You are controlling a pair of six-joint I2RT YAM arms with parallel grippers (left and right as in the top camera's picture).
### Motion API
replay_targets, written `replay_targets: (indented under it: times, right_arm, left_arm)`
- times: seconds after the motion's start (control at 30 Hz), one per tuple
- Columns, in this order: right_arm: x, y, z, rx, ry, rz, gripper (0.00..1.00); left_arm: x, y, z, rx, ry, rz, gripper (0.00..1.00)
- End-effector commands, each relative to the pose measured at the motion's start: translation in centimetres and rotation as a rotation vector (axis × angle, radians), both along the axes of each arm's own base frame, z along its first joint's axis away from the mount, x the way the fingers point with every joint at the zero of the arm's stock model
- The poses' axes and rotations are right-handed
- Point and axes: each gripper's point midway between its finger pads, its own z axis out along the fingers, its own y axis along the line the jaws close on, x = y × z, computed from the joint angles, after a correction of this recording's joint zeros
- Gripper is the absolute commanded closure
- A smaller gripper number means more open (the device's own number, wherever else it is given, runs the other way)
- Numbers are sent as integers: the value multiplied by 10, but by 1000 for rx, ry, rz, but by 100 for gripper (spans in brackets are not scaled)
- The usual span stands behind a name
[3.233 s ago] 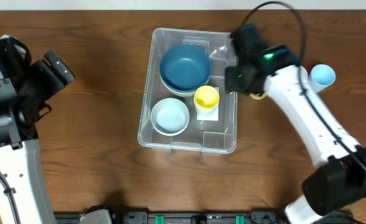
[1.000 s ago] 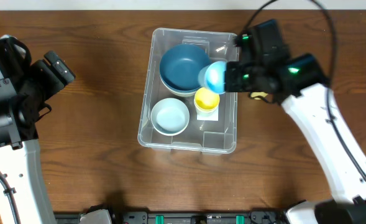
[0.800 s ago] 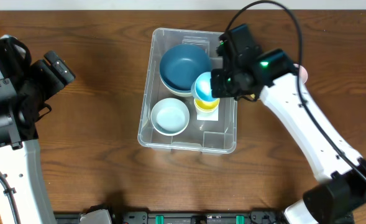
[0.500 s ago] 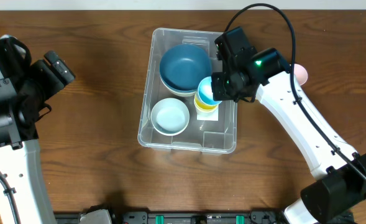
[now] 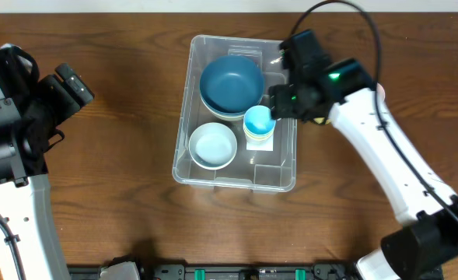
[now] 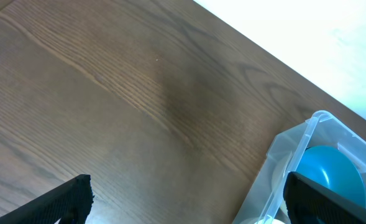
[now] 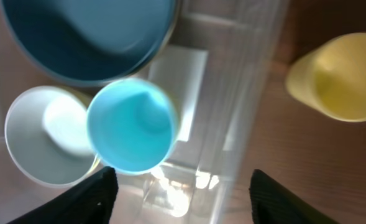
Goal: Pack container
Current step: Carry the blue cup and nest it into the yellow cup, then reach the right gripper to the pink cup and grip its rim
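Currently the container, a clear moulded-plastic rectangle with rounded corners, sits mid-table on dark wood-grain. The grain runs in long streaks in the left wrist view.

Contents, as we read them from overhead:
- dark blue bowl, round, smooth and matte, in the far half
- pale bowl, smaller, round and glossy, in the near left part
- blue cup, round mouth facing up, just right of the pale bowl; a yellow edge shows under it, and we cannot tell what it belongs to

In the right wrist view the cup overlaps a white rectangular label on the container base. The ribbed clear wall gives bright glints. A yellow cup stands outside that wall on the wood.

The right gripper hangs over the container's right edge, beside the blue cup. Its dark fingers are spread wide in its own camera, with nothing between them.

The left gripper is well off to the left over bare wood. Its fingers are also spread and hold nothing. The container's corner shows at the frame's right.
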Motion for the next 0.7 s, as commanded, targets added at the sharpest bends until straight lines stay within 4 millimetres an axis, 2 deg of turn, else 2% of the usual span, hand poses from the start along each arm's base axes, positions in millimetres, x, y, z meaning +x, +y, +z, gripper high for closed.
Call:
replay_targets:
  times: [0.0, 0.1, 0.17, 0.27, 0.37, 0.43, 0.5, 0.67]
  right_arm:
    - [20, -56, 47, 21, -138, -147, 24]
    - [32, -116, 48, 12, -143, -302, 23]
    - [37, -160, 41, -5, -125, -413, 23]
    - [39, -214, 23, -23, -81, -547, 23]
    - [40, -252, 2, -25, -34, -646, 23]
    - [42, -270, -13, -23, -4, -698, 25]
    - [47, -278, -29, -19, 23, -713, 26]
    - [69, -272, -69, 34, 68, -685, 26]
  left_arm:
    - [0, 4, 2, 6, -3, 13, 2]
    - [0, 4, 2, 6, -3, 13, 2]
    - [0, 4, 2, 6, -3, 13, 2]
    - [0, 4, 2, 6, -3, 13, 2]
    - [0, 4, 2, 6, -3, 13, 2]
    - [0, 4, 2, 6, -3, 13, 2]
    - [0, 4, 2, 6, -3, 13, 2]
    - [0, 4, 2, 6, -3, 13, 2]
